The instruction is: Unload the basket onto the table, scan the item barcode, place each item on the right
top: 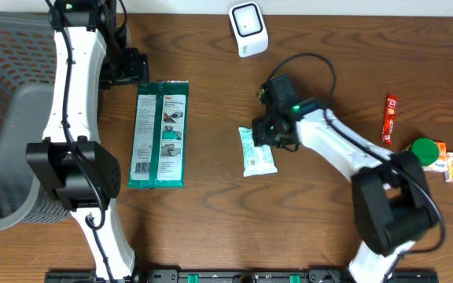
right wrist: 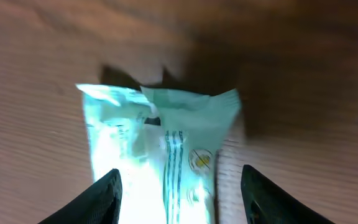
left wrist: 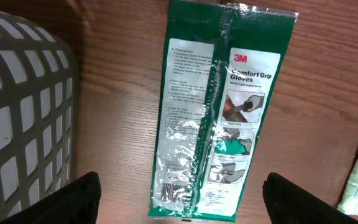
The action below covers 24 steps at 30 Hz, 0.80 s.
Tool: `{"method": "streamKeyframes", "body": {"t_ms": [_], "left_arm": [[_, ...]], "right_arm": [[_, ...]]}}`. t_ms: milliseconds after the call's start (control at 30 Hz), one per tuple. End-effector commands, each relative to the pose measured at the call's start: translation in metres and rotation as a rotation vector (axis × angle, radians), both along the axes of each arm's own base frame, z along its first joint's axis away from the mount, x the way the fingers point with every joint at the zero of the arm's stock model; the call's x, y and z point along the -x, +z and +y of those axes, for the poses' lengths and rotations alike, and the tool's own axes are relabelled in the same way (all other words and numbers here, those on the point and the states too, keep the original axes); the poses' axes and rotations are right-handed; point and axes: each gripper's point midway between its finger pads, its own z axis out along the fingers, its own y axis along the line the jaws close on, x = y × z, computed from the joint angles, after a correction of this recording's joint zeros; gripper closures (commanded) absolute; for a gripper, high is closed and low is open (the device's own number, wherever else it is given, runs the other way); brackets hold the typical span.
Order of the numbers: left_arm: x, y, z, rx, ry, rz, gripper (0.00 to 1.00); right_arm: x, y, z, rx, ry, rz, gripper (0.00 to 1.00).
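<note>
From above I see a dark wooden table (top: 211,228) with both of my arms reaching over it. My right gripper (top: 267,132) hangs just over the far end of a pale green packet (top: 256,152), which lies flat near the middle of the table. In the right wrist view its fingers (right wrist: 101,196) stand apart on either side of the packet and are not clamped on it; I cannot tell whether either one touches it. A white scanner (top: 248,29) sits at the far edge, well apart from the packet. My left gripper (top: 130,67) is at the far left, beside a grey basket (top: 6,118). Its jaws are wide apart and hold nothing, and it is near the far end of a long green pack of gloves (top: 160,134) lying flat. Off to the right lie a red sachet (top: 389,118), a green lid (top: 425,149) and orange packets (top: 451,165).
</note>
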Motion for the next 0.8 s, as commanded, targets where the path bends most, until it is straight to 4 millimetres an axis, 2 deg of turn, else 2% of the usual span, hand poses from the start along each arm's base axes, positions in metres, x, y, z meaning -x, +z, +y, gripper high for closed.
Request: {"method": "streamKeyframes", "body": {"t_ms": [0,33,100,167,200,300,333,433,467,500,633,767], "left_arm": [[0.002,0.011,0.002,-0.006,0.006,-0.024,0.16],[0.002,0.011,0.002,-0.006,0.006,-0.024,0.16],[0.002,0.011,0.002,-0.005,0.006,-0.024,0.16],[0.002,0.011,0.002,-0.006,0.006,-0.024,0.16],[0.002,0.011,0.002,-0.006,0.006,-0.024,0.16],[0.002,0.011,0.002,-0.006,0.006,-0.024,0.16],[0.003,0.011,0.002,-0.006,0.006,-0.023,0.16],[0.002,0.011,0.002,-0.006,0.006,-0.024,0.16],[0.002,0.011,0.002,-0.005,0.006,-0.024,0.16],[0.002,0.011,0.002,-0.006,0.006,-0.024,0.16],[0.002,0.011,0.002,-0.006,0.006,-0.024,0.16],[0.002,0.011,0.002,-0.006,0.006,-0.024,0.16]], "right_arm": [[0.011,-0.029,0.003,0.018,0.004,0.067,0.46],[0.012,-0.035,0.002,0.023,0.004,0.078,0.49],[0.014,-0.046,0.001,0.035,0.005,0.1,0.6],[0.014,-0.047,-0.001,0.035,0.001,0.102,0.69],[0.012,-0.045,-0.001,0.034,-0.001,0.098,0.72],[0.003,-0.027,-0.002,0.011,-0.014,0.059,0.99],[0.002,-0.019,-0.002,0.001,-0.013,0.046,0.99],[-0.005,0.016,0.001,-0.055,0.022,-0.022,0.99],[-0.004,0.041,0.01,-0.118,0.112,-0.078,0.99],[-0.003,0.058,0.017,-0.156,0.174,-0.116,0.99],[0.015,0.131,0.036,-0.272,0.417,-0.297,0.99],[0.028,0.183,0.033,-0.288,0.476,-0.436,0.99]]}}
